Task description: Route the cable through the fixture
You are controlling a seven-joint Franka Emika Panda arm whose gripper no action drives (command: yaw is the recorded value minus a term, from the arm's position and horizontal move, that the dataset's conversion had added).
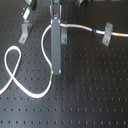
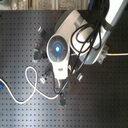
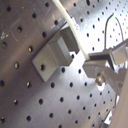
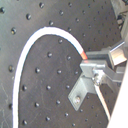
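Note:
A white cable (image 1: 15, 75) lies looped on the black perforated board at the first exterior view's left. It rises past a green mark (image 1: 52, 76) to my gripper (image 1: 56, 72), which stands upright at the middle. The cable runs on rightward through a grey fixture (image 1: 106, 36), with blue and yellow marks beside it. In the second wrist view my gripper (image 4: 96, 69) is shut on the cable (image 4: 35, 40) just past an orange mark (image 4: 84, 52), next to a grey bracket (image 4: 82, 92). The first wrist view shows a grey fixture block (image 3: 52, 57) with the cable (image 3: 70, 27) passing beside it.
Another grey fixture (image 1: 25, 32) stands at the first exterior view's upper left. In the second exterior view the arm body (image 2: 56, 48) covers the middle, with several small fixtures (image 2: 39, 52) around it and the cable loop (image 2: 30, 85) at the second exterior view's left.

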